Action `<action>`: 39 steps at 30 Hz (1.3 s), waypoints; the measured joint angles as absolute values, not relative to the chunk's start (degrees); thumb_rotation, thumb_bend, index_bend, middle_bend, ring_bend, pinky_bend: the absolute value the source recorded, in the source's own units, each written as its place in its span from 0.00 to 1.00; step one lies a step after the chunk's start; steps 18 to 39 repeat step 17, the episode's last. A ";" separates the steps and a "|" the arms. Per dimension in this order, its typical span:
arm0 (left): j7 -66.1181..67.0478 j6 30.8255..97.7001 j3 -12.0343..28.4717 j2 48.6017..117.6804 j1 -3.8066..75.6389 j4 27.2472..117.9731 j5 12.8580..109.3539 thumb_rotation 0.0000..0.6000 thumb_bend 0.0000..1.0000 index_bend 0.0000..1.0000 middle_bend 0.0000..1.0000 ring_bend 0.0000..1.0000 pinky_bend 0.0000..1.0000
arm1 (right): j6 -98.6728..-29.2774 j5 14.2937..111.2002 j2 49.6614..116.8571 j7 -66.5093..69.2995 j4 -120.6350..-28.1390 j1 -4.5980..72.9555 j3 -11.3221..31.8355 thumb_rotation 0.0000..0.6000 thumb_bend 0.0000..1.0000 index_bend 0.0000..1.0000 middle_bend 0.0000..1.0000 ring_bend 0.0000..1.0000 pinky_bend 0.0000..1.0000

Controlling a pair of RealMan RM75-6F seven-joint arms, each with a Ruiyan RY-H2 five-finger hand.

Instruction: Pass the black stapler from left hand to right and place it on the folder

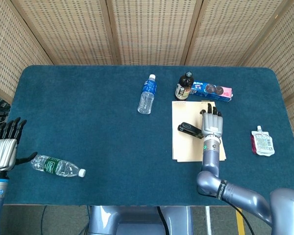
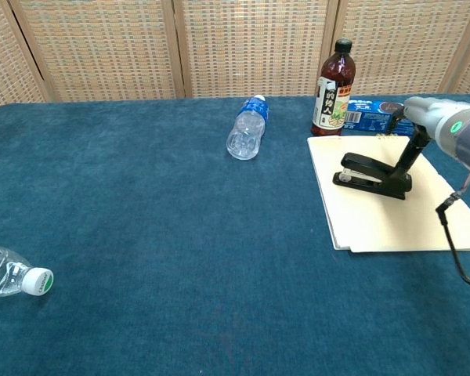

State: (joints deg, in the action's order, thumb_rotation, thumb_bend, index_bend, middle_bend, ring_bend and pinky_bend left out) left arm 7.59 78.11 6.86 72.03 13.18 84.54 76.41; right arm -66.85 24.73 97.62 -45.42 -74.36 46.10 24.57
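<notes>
In the head view, the black stapler (image 1: pixel 189 129) lies on the manila folder (image 1: pixel 186 144), on its left-centre part, with its long axis running left to right. The right hand (image 1: pixel 211 124) rests just beside the stapler's right end with fingers extended and spread; whether a fingertip touches the stapler cannot be told from this view. The left hand (image 1: pixel 6 145) hangs at the desk's near-left edge, fingers spread and empty, just beside a clear water bottle (image 1: pixel 58 166) lying on its side. By judgement, the stapler is a rigid, compact, moderately heavy item with smooth, possibly slippery surfaces; the hinged top arm can flex under pressure, so any regrasp is best taken across the sides of the body near its middle. The folder is thin and light and is likely to slide on the blue desk (image 1: pixel 88 112) if pushed. In the chest view, the stapler (image 2: pixel 374 175) sits upright on its base on the folder (image 2: pixel 392 223), and the dark fingers (image 2: pixel 411 151) of the right hand (image 2: pixel 437 125) reach down to its rear end, apparently touching it without enclosing it. Behind the folder stand a dark drink bottle (image 2: pixel 334 79) and a blue biscuit box (image 2: pixel 373 114), both close to the folder's far edge and a collision risk during withdrawal. A blue-labelled water bottle (image 2: pixel 247 128) lies well to the left, clear of the work area.
</notes>
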 measured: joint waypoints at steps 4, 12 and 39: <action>7.27 78.54 7.06 71.99 12.98 84.42 76.36 1.00 0.20 0.02 0.00 0.00 0.00 | -68.85 31.10 93.27 -42.04 -79.83 42.85 22.15 1.00 0.14 0.12 0.00 0.00 0.00; 5.81 79.66 7.39 72.00 12.44 83.61 76.45 1.00 0.20 0.01 0.00 0.00 0.00 | -71.70 49.30 85.69 -30.00 -84.51 35.18 14.51 1.00 0.13 0.05 0.00 0.00 0.00; 5.45 81.16 6.74 71.65 11.13 83.11 77.04 1.00 0.20 0.00 0.00 0.00 0.00 | -76.21 62.95 81.46 -19.78 -83.97 27.95 6.83 1.00 0.10 0.02 0.00 0.00 0.00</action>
